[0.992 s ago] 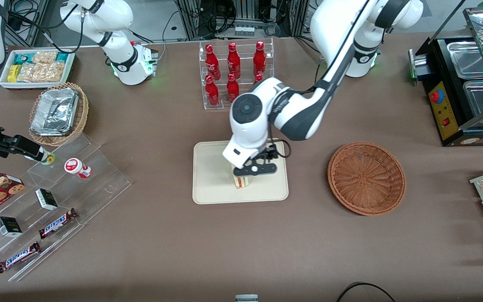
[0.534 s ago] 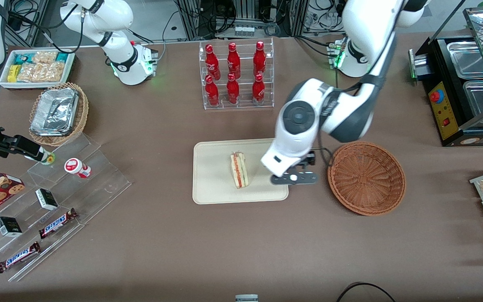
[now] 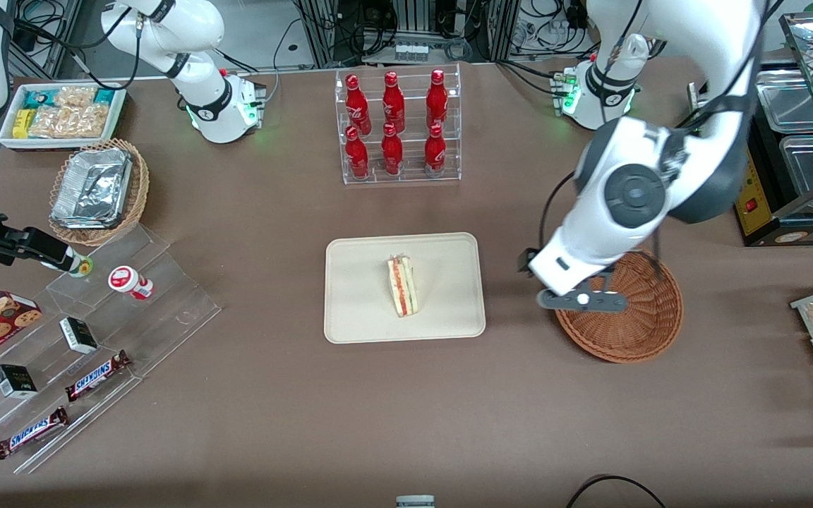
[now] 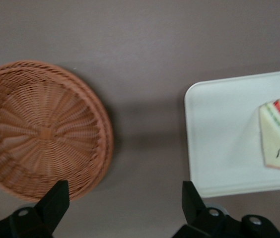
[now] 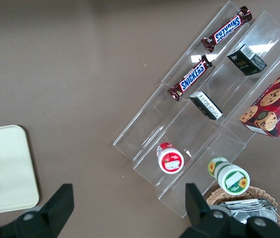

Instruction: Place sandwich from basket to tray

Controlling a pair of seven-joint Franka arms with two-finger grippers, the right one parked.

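The sandwich [image 3: 402, 286] lies on the beige tray [image 3: 357, 310], about in its middle, on its narrow side with the red and green filling edge showing, and nothing touches it. So I judge the placing as done, and the remaining risks are small ones. The sandwich is soft and light; if the bench [image 3: 406, 409] is bumped or the tray is pushed, the wedge could slide toward the low rim, or its layers could come apart. The wicker basket [image 3: 632, 324] is empty and sits beside the tray, toward the working arm's end. The tool [image 3: 581, 300] hangs above the basket rim that is nearest to the tray, its fingers [image 4: 55, 198] spread wide and holding nothing. If the arm came down here, a finger could catch the woven rim and drag or tip the light basket. Farther from the camera stands the clear rack of red bottles [image 3: 396, 127]; a wide swing of the arm in that direction could knock it.
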